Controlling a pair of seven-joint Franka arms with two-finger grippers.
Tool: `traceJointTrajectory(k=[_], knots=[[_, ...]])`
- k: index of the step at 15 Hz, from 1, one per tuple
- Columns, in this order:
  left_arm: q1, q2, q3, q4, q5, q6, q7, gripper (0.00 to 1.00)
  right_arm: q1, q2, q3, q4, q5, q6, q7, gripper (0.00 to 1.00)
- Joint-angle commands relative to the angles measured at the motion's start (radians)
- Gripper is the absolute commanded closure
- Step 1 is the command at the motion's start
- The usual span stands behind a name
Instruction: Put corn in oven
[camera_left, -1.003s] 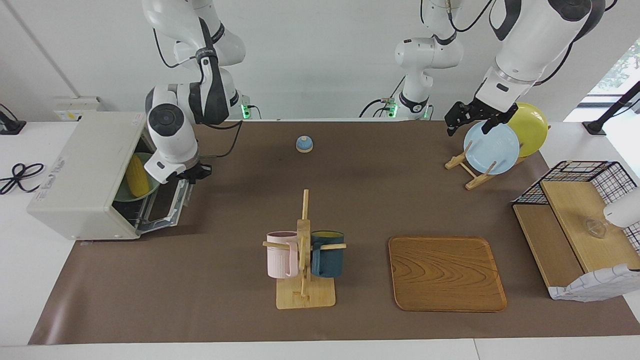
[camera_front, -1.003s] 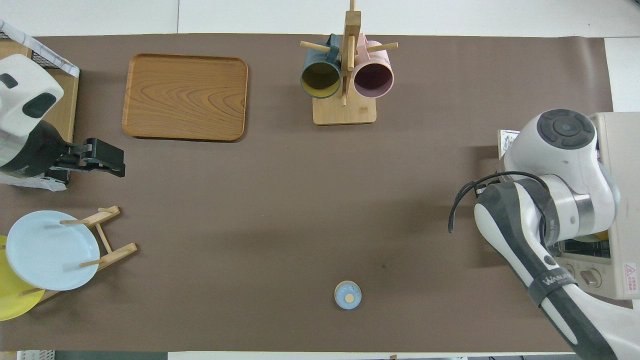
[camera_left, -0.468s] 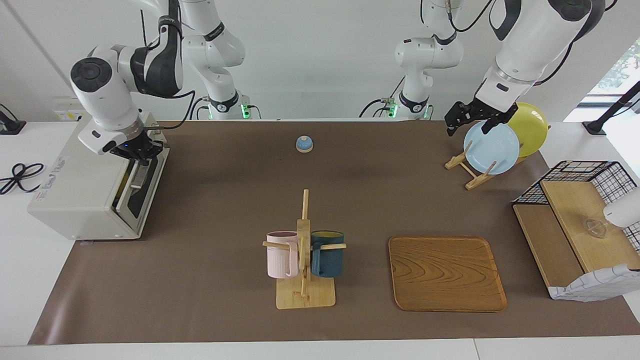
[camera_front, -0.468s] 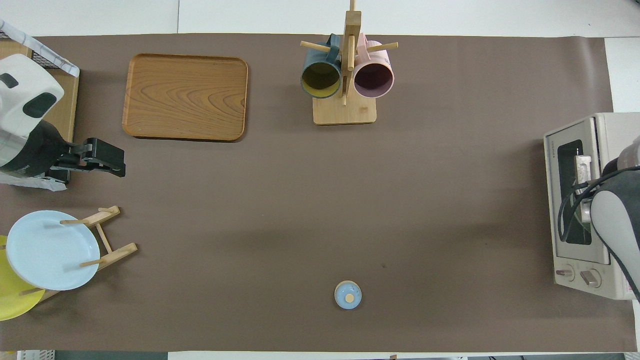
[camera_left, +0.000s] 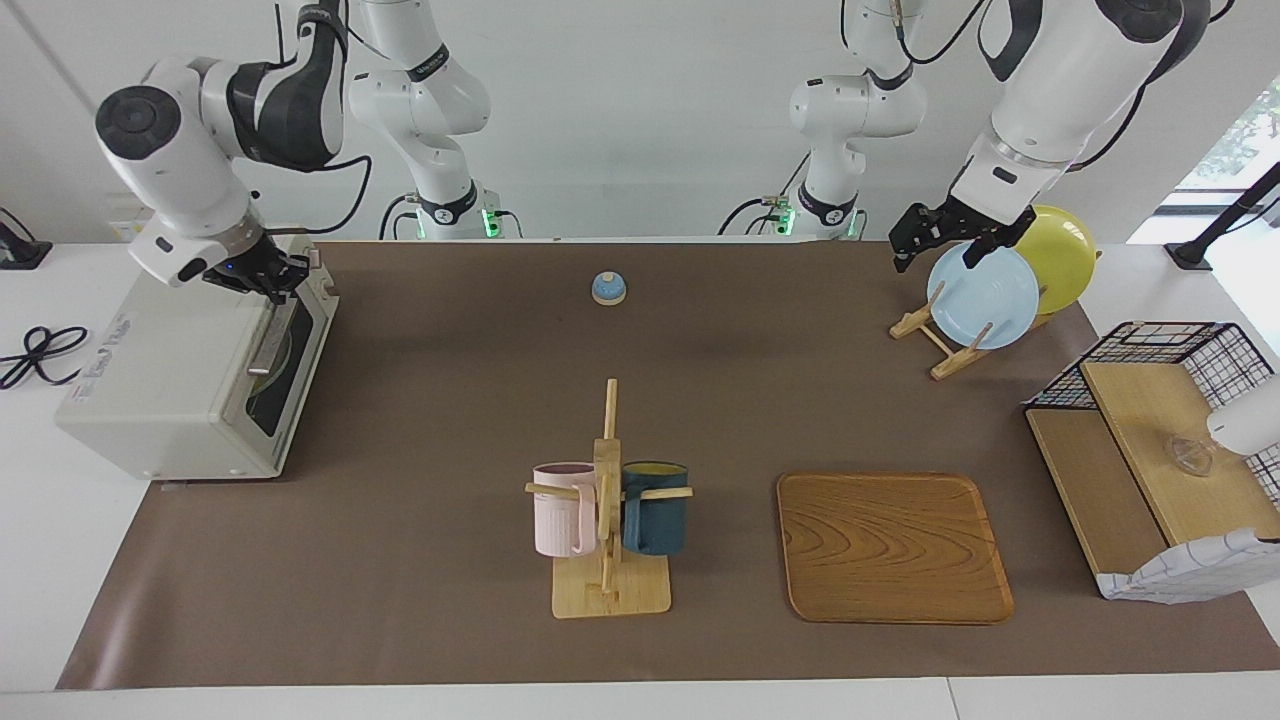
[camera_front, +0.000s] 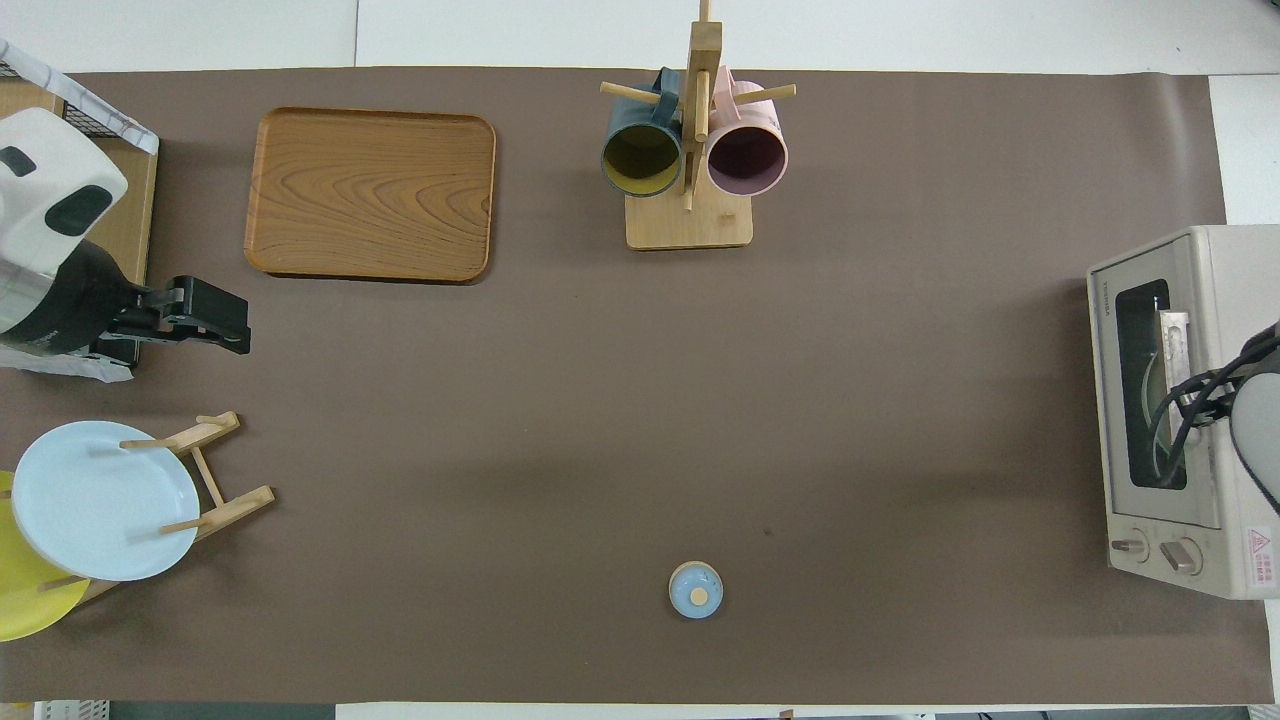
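We find the oven (camera_left: 180, 375) at the right arm's end of the desk (camera_left: 700, 400), its door shut and its bar handle (camera_left: 272, 340) running along the top edge of the door. The corn cannot be made out; through the dark door window only a pale green curve shows.

The right arm bends over the oven from the robots' side, its wrist angled downward. The right end effector (camera_left: 268, 280) sits over the oven's top front edge, at the end of the handle nearer to the robots, fingertips drawn almost together; we cannot tell whether they touch the handle.

The left arm waits. Its forearm slopes down toward the plate rack (camera_left: 935, 345), and the left end effector (camera_left: 915, 235) hangs high between the rack and the wooden tray, fingers spread wide and holding nothing.
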Motion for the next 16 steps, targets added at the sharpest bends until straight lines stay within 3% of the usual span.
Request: traceJointTrajectory(k=[1,4,5,6,7,10,16], knots=[[0.009,-0.001,-0.008,0.010,0.016,-0.018,0.000,0.00,-0.007,0.000,0.005,0.129,0.033,-0.122,-0.012,0.83],[0.009,-0.001,-0.008,0.010,0.016,-0.018,0.002,0.00,0.006,0.008,0.009,0.172,0.088,-0.163,-0.008,0.70],[0.009,-0.001,-0.008,0.010,0.016,-0.018,0.000,0.00,0.010,0.008,0.014,0.179,0.086,-0.180,-0.006,0.53],[0.009,-0.001,-0.008,0.010,0.016,-0.020,0.002,0.00,0.017,0.009,0.014,0.184,0.086,-0.180,-0.003,0.08],[0.009,-0.001,-0.008,0.010,0.016,-0.018,0.002,0.00,0.019,0.012,0.014,0.187,0.086,-0.180,-0.003,0.00],[0.009,-0.001,-0.008,0.010,0.016,-0.018,0.002,0.00,0.022,0.017,0.019,0.198,0.086,-0.174,0.020,0.00],[0.009,-0.001,-0.008,0.010,0.016,-0.018,0.002,0.00,0.019,0.032,0.111,0.227,0.126,-0.168,0.162,0.00]])
